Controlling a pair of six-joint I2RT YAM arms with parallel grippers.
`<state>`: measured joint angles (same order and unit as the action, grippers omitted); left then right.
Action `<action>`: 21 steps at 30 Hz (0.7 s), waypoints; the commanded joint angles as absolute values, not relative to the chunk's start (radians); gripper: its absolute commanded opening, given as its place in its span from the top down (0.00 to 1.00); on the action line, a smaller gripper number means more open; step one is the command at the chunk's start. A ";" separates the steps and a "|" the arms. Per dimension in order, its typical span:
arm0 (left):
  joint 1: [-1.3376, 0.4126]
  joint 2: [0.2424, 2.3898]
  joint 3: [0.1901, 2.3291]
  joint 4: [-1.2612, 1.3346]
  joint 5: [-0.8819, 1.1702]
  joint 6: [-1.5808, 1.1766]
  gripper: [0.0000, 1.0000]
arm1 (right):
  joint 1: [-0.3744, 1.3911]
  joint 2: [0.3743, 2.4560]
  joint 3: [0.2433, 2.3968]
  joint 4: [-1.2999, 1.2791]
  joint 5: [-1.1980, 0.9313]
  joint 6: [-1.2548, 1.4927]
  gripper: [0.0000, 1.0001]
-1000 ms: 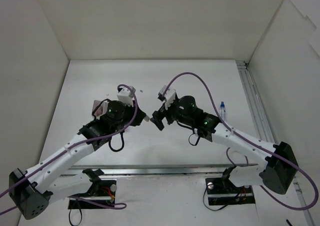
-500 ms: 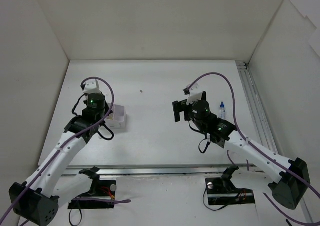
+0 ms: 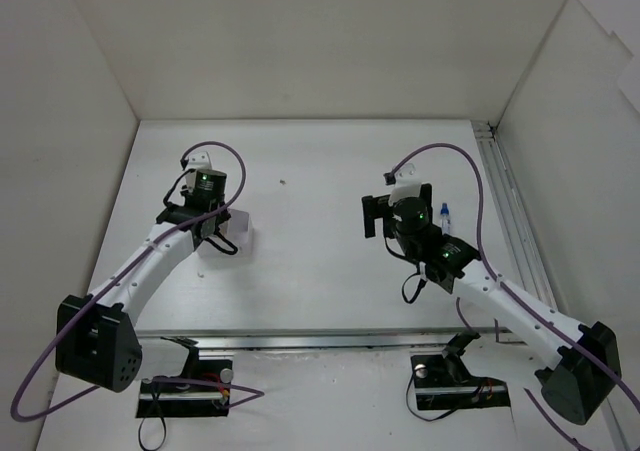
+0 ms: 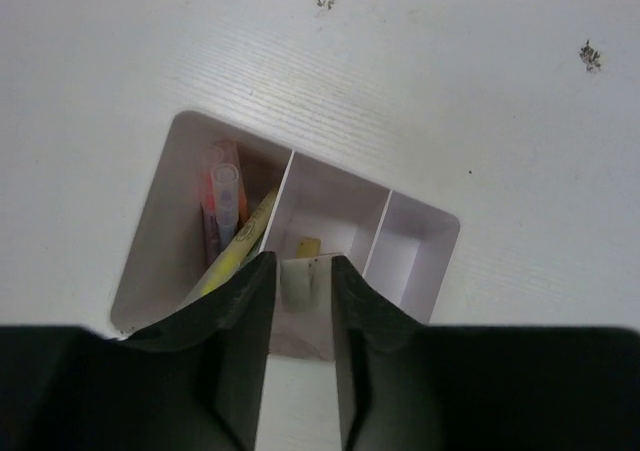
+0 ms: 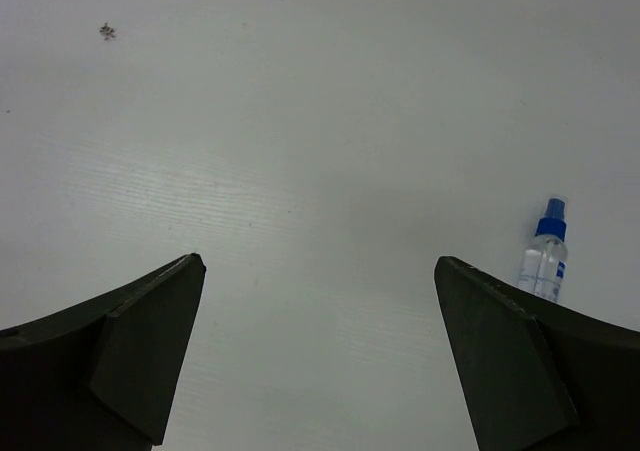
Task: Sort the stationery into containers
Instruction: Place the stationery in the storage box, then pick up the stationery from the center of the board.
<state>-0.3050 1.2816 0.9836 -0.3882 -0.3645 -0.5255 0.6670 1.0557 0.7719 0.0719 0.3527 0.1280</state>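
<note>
Box (image 4: pixel 405 256) sits on the table (image 4: pixel 450 91), left side. Pens (image 4: pixel 225 206), pink-red, yellow and purple, lie bundled in its end compartment. Tan eraser (image 4: pixel 306 246) is in the middle one. Pale block (image 4: pixel 297 283), probably the second eraser, shows just below it. Left claw (image 4: pixel 297 296) is nearly pressed together around that block; cannot tell whether it pinches it.

Judgement: erasers light, rubbery, grippy; take across flat faces. Pens light, stiff, smooth, apt to roll; take mid-barrel. Box thin-walled, likely slides if nudged.

Right claw (image 5: pixel 320 266) is spread wide above the table, spray bottle (image 5: pixel 545 256) near.
</note>
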 commanded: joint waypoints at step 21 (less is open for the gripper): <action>-0.426 0.924 0.919 -0.261 -0.038 -0.443 0.00 | 0.089 1.386 0.845 -0.110 0.261 0.388 0.02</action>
<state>-0.4053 0.9726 0.9356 -0.3382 -0.1234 -0.4713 0.1410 1.3224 0.7868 -0.0731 0.3233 0.3378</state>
